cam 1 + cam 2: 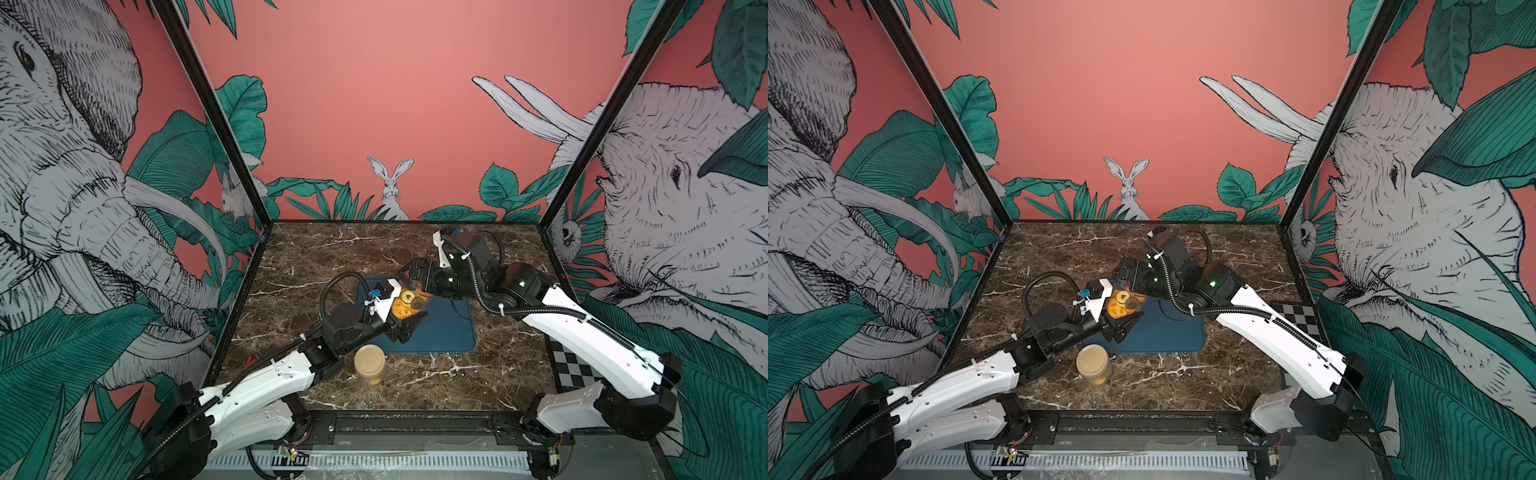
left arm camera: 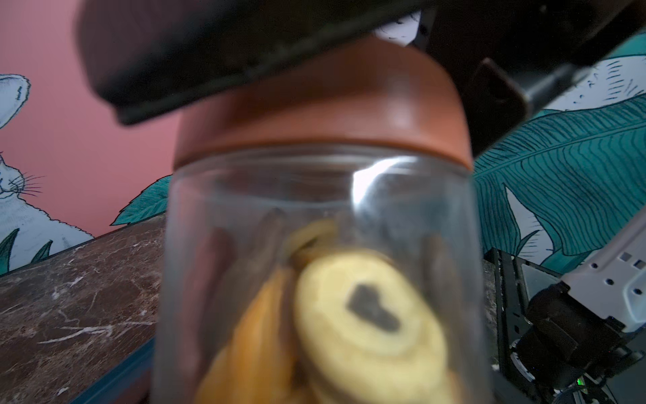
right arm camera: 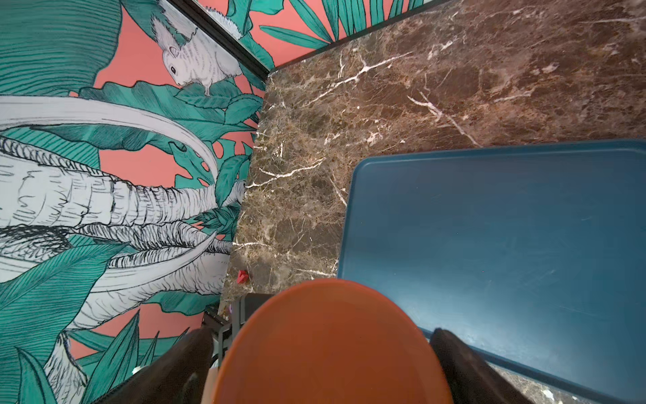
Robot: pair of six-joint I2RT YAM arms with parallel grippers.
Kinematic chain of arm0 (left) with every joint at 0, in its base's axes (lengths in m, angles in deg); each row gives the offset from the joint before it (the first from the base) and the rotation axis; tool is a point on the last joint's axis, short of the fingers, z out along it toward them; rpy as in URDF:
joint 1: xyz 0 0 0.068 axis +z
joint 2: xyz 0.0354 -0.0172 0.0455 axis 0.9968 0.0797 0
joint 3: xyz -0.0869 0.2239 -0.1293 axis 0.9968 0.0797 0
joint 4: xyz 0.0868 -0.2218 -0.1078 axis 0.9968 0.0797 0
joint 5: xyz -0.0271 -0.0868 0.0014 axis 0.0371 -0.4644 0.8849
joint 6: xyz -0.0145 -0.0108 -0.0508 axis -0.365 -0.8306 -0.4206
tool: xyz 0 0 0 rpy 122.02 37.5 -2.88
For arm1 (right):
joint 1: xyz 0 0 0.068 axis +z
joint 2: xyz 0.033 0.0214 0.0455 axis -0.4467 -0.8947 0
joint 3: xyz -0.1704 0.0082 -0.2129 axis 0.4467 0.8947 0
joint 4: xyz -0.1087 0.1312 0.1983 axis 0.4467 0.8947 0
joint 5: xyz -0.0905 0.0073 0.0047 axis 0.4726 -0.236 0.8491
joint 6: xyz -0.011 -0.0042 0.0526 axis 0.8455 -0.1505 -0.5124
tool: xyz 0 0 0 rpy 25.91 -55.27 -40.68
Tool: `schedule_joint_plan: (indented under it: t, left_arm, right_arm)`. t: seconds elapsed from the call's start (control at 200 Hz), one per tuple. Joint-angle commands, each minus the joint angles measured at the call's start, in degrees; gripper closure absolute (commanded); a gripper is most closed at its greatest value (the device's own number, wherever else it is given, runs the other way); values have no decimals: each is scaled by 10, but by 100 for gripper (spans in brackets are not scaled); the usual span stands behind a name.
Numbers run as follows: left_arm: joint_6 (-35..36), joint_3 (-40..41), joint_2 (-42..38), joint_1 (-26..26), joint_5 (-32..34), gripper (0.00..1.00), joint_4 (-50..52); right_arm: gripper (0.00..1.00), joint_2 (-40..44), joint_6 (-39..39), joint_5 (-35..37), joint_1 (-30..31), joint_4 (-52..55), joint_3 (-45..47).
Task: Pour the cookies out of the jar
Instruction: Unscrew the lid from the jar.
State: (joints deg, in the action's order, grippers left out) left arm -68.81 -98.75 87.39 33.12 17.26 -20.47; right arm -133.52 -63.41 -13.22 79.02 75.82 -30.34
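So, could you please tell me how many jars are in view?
2. The cookie jar is held by the left gripper over the tray; the cream-lidded jar stands on the table, just in front of the tray. More could be hidden from view.

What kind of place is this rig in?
Probably a robot test booth: printed jungle wall panels in a black frame, a left arm and right arm mounted at the tabletop's front edge, and a checkerboard beside it.
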Motion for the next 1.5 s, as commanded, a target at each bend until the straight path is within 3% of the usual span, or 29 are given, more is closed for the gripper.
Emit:
schedule_joint_plan:
  t: [0.0, 0.165, 0.25, 0.31, 0.405, 0.46, 0.61, 0.69, 0.86, 1.01, 1.105, 1.125, 1.17, 1.235, 1.496]
  left_arm:
    - [-7, -3, -16, -2, 6, 100, -92]
    - [-8, -2, -14, -2, 2, 100, -96]
    - [-9, -2, -12, -2, 1, 100, -99]
    - [-14, 0, -11, -2, -3, 100, -109]
    - [-29, 0, -8, -2, -18, 100, -130]
    - [-40, -1, -7, -1, -35, 100, -144]
    - [-100, 6, -13, 11, -93, 100, -205]
    - [-147, 8, -13, 30, -128, 100, -252]
    - [-187, -3, -16, 49, -189, 100, -281]
    - [-234, 19, -6, 81, -187, 100, -350]
    - [-251, 16, 5, 91, -195, 100, -365]
    - [-252, 15, 7, 91, -196, 100, -362]
    - [-245, 8, 8, 90, -198, 100, -343]
    - [-222, 1, 3, 91, -179, 100, -294]
    - [-120, 0, -19, 90, -106, 100, -165]
  right_arm:
    - [3, -5, -34, 28, 4, -6, -7]
    - [10, -15, -34, 24, 4, -3, -9]
    - [20, -13, -31, 18, 4, -18, -1]
    - [34, -9, -26, 6, 4, -40, 12]
    - [67, 5, -1, -23, 4, -96, 43]
    - [77, 14, 25, -52, 0, -134, 60]
    - [78, 43, 77, -241, -28, -300, 132]
    - [76, 67, 79, -307, -38, -374, 179]
    - [79, 74, 105, -326, -41, -353, 176]
    - [81, 75, 105, -331, -41, -366, 176]
    - [74, 70, 104, -343, -42, -371, 167]
    - [65, 69, 104, -343, -42, -368, 165]
    - [33, 67, 108, -328, -43, -344, 146]
    - [2, 64, 119, -290, -46, -289, 115]
    - [1, 32, 104, -106, -47, -40, -27]
